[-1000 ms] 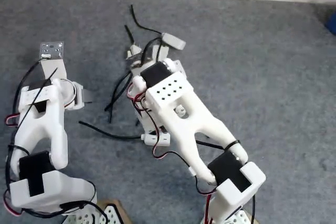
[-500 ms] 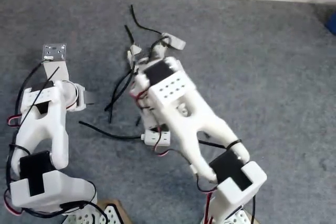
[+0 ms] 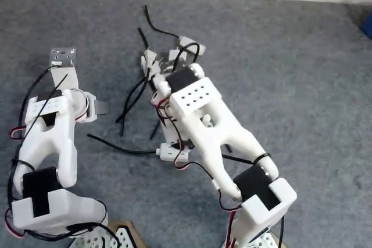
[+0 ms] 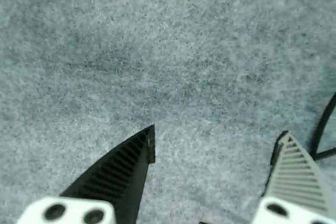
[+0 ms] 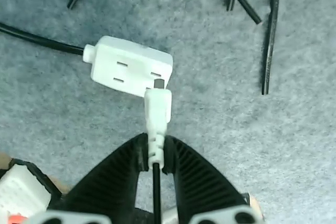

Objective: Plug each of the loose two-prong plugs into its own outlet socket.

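1. Plug (image 5: 157, 109): white, slim and moulded, clamped by its ribbed rear end between the fingers of the right gripper (image 5: 156, 145), with its body sticking straight out past the fingertips
2. Outlet (image 5: 131, 67): a white, round-cornered block lying flat just ahead of the plug. The plug's dark metal tip meets the outlet's near edge by one corner, and whether it sits in a slot cannot be told
3. Slots show as short dark slits on the outlet's face, and a black cord (image 5: 39, 36) runs off from its left end
4. Left gripper (image 4: 217, 132): jaws spread wide and holding nothing, one finger (image 4: 128, 169) black and the other pale grey, both ribbed and tapering to points over bare carpet (image 4: 157, 51)
5. High view: the left arm (image 3: 46, 137) stands off to the side, well apart from the right arm (image 3: 215, 126), with thin loose black cords (image 3: 131, 100) strewn between them
6. Right wrist view: more black cords (image 5: 270, 35) lie beyond the outlet
7. Carpet is grey, short and felt-like, and the arm shells are smooth white plastic
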Tool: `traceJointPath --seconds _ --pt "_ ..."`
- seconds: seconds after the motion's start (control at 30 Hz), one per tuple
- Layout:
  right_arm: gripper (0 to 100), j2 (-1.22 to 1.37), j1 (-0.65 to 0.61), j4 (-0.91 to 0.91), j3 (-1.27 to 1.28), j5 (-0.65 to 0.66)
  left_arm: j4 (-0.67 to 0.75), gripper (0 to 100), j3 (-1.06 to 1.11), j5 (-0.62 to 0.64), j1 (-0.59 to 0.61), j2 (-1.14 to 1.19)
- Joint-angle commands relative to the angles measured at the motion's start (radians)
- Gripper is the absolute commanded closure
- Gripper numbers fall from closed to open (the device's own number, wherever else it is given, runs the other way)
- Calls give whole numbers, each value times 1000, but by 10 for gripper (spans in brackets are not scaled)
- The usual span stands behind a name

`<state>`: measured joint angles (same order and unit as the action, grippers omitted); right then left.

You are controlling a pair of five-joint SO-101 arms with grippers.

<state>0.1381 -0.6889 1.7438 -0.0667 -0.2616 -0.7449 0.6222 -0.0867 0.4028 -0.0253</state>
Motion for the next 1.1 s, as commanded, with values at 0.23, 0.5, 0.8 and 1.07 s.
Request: traceJointPath --seconds 0.23,0.5,0.8,1.07 --pt "982 -30 -18 21 4 29 17 646 -2 9 -16 -2" --pt "982 -27 -18 16 -4 14 17 646 -2 9 -16 -2" --pt "982 -27 -12 -12 -5 15 14 646 -2 9 -16 -2" --pt "982 51 -12 5 -36 -31 17 646 8 9 -15 -2"
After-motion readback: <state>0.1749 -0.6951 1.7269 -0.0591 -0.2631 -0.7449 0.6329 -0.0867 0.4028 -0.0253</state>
